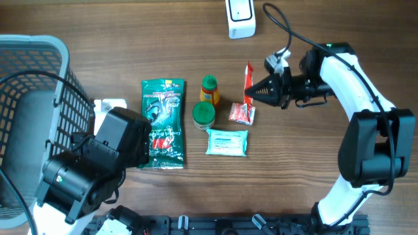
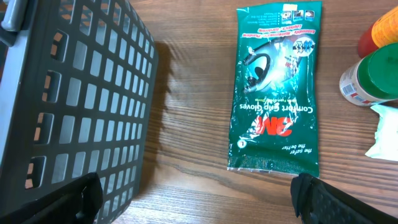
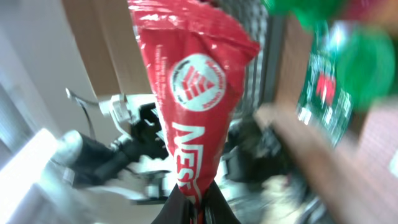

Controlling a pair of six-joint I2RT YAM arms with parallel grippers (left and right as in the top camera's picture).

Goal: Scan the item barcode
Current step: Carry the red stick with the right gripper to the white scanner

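Observation:
A red Nestle packet (image 1: 245, 98) is pinched by its edge in my right gripper (image 1: 252, 98), right of the middle of the table. In the right wrist view the red packet (image 3: 193, 93) rises straight out of the shut right gripper (image 3: 194, 208) and fills the centre; no barcode shows on this face. A white scanner (image 1: 240, 16) stands at the far edge, well beyond the packet. My left gripper (image 2: 199, 202) is open over bare wood between the basket and a green packet, holding nothing.
A grey mesh basket (image 1: 32, 72) fills the left side, its wall (image 2: 74, 93) close to my left fingers. A green 3M gloves packet (image 1: 163, 124), a green-lidded jar (image 1: 204, 115), a small yellow bottle (image 1: 209, 89) and a teal wipes pack (image 1: 226, 141) lie mid-table.

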